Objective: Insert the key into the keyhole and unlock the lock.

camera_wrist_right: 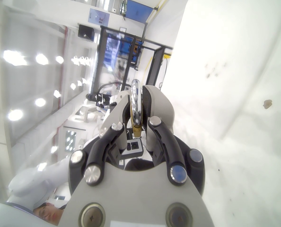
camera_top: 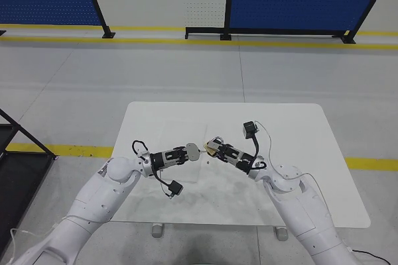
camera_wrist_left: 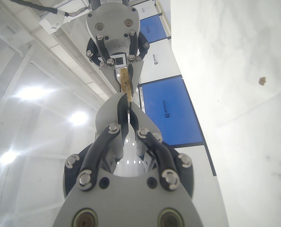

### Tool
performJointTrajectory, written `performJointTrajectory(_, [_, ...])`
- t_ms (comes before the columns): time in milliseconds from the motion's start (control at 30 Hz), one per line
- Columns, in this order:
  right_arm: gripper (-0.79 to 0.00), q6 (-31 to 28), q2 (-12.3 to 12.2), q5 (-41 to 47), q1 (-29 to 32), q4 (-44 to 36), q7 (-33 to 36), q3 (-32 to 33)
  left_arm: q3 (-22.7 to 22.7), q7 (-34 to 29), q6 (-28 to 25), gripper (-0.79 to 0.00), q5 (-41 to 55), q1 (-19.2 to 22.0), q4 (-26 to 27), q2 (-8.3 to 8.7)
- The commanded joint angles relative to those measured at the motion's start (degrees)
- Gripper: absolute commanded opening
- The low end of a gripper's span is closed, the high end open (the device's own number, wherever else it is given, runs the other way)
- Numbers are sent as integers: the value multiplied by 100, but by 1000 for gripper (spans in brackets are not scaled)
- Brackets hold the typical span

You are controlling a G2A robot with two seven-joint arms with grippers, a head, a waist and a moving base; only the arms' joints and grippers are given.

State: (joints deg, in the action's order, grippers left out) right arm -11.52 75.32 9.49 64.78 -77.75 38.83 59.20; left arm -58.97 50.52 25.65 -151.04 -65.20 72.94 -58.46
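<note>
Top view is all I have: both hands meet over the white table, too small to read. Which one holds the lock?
Observer: The right hand. Its wrist view shows it shut on a brass padlock with a chrome shackle.
Operator: And the key?
Observer: A thin flat metal key is pinched in the left hand.
Operator: Is it in?
Observer: In the left wrist view its tip meets the padlock, but I cannot tell whether it is inside.
</note>
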Motion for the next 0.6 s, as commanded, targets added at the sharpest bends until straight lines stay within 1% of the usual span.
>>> performJointTrajectory(0, [-785,0,0,0,0,0,0,0,-5,-27,7,-785,-16,-6,12,-2])
performJointTrajectory(133, [-785,0,0,0,0,0,0,0,-12,-75,17,-785,-34,-20,26,-6])
performJointTrajectory(567, [-785,13,-12,-173,151,-243,-304,20,-42,-172,0,-785,-46,-42,69,-19])
